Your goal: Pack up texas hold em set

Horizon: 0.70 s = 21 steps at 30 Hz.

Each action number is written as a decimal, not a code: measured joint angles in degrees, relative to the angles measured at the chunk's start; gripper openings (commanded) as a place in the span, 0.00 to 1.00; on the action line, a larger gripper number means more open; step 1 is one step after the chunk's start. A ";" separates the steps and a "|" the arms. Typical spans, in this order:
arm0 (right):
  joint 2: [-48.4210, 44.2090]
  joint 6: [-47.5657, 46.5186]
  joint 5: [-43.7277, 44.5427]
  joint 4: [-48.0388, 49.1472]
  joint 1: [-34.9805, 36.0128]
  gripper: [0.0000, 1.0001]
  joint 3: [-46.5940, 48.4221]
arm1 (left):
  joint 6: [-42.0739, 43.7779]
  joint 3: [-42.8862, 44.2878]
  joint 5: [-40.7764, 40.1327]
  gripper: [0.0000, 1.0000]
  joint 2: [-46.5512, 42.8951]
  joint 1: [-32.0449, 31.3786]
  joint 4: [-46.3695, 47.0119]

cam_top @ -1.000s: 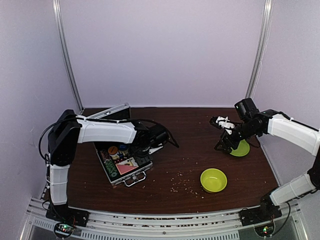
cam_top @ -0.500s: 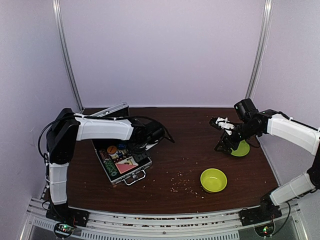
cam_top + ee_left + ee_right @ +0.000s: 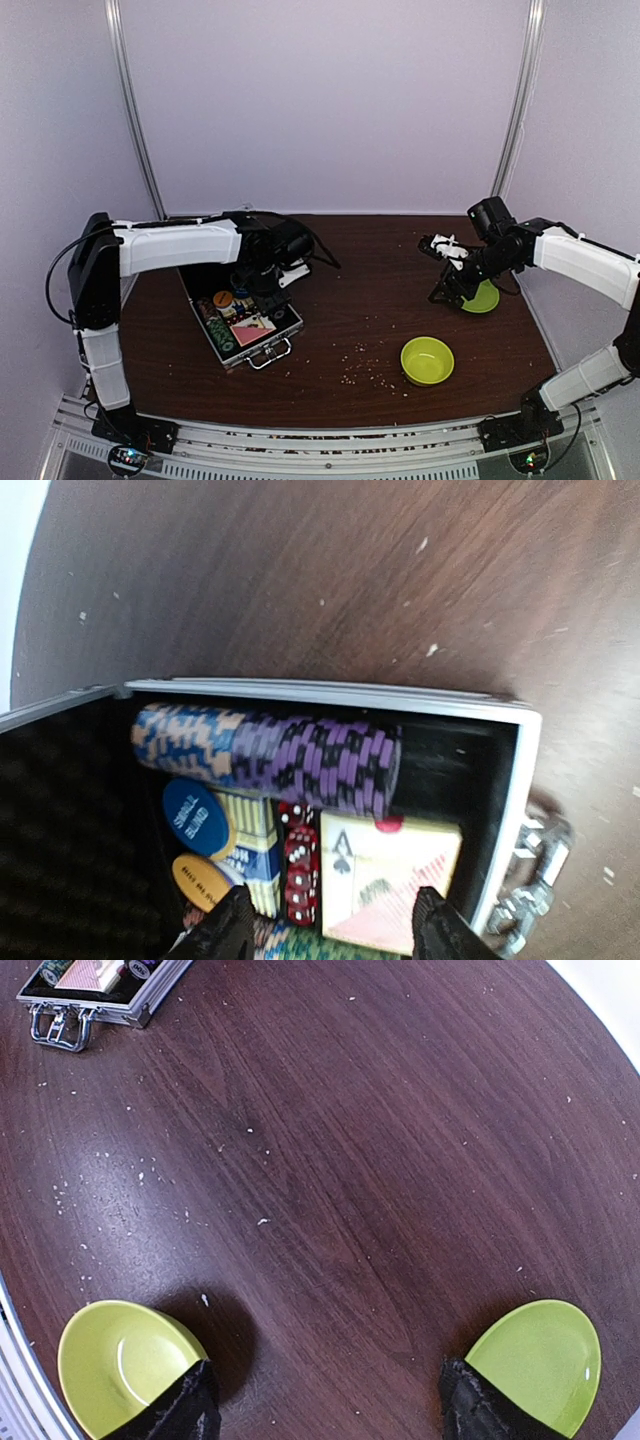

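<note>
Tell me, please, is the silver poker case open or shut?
Open: the case has its black-lined lid swung back, exposing chips, dice and cards.

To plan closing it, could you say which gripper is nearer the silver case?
Left: left gripper hovers over the silver case; right gripper sits far off, near the green plate.

Left arm (image 3: 180, 247) swings left and toward the far wall. Its elbow now sits further left, close to the left wall, and the white forearm lies flatter along the far side of the small silver aluminium case (image 3: 262, 346). Left gripper (image 3: 335, 935) shifts left, from the case's right rim to above its open tray.
</note>
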 measured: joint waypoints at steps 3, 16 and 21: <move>0.50 -0.07 -0.28 -0.35 0.00 0.76 0.52 | 0.28 4.02 3.06 0.56 -4.55 -0.09 -2.93; 1.03 0.00 -1.29 -1.14 0.00 0.76 0.74 | -7.72 17.75 -1.03 0.26 -18.93 18.49 -3.19; 0.83 0.31 -1.64 -1.11 0.00 0.75 1.29 | -11.13 10.78 3.08 0.03 -16.59 26.01 -1.77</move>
